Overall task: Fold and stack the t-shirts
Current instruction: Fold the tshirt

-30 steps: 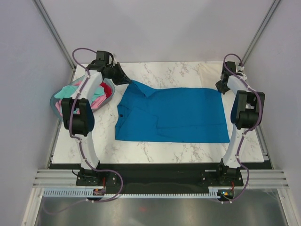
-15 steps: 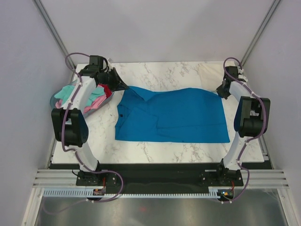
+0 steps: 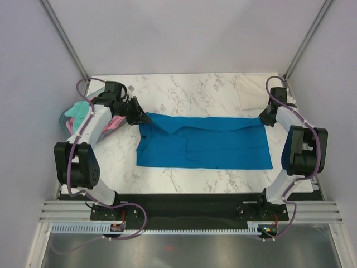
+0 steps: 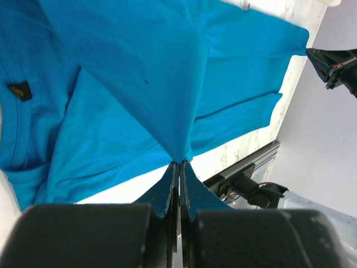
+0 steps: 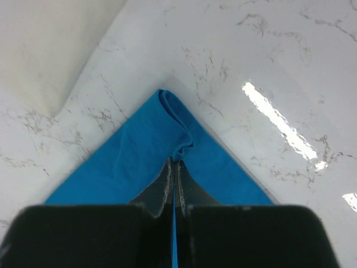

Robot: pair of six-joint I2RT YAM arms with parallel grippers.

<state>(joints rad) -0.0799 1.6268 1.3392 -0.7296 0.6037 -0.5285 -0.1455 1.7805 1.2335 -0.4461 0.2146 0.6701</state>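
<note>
On the surface (image 3: 212, 86) a blue shirt (image 3: 212, 146) lies spread in the middle, its far edge lifted and partly folded toward the near side. A cream shirt (image 3: 252, 92) lies far right. At the left, a basket (image 3: 64, 118) holds green and pink shirts (image 3: 78, 109). The left tool (image 3: 146, 118) pinches the blue shirt's far left corner, and the right tool (image 3: 266, 118) pinches its far right corner. If one tool pulls faster, the fold could go crooked. If cloth slips from a pinch, that edge would drop.

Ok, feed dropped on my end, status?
Left gripper shut on blue shirt, far-left corner. Right gripper shut on its far-right corner. Nothing lying on the shirt.
</note>
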